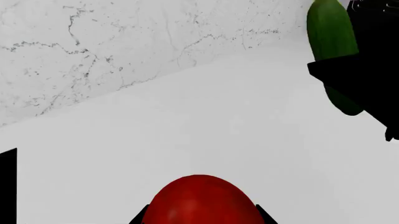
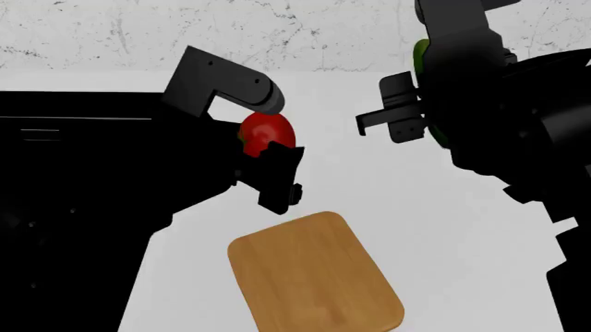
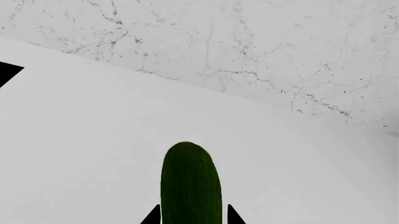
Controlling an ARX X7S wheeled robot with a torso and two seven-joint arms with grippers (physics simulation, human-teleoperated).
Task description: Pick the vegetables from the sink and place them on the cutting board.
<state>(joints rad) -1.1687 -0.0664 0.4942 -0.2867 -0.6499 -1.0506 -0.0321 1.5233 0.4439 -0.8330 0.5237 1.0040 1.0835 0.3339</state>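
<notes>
The round red tomato (image 2: 264, 130) hangs above the white counter, and my left gripper (image 2: 270, 137) is shut on it, just beyond the far end of the light-brown cutting board (image 2: 314, 273). In the left wrist view the tomato (image 1: 201, 200) fills the space between the left gripper's (image 1: 201, 218) jaws. My right gripper (image 2: 428, 104) is shut on the dark green cucumber (image 2: 421, 54), held high at the right near the back wall. The cucumber (image 3: 190, 182) sticks out past the right gripper (image 3: 192, 218). The black sink (image 2: 83, 104) lies at the left, mostly hidden by my left arm.
White counter (image 2: 369, 187) surrounds the board. The marbled back wall (image 2: 305, 31) rises behind it. In the left wrist view the cucumber (image 1: 330, 32) and the black right gripper (image 1: 367, 79) are off to one side, a short way from the tomato.
</notes>
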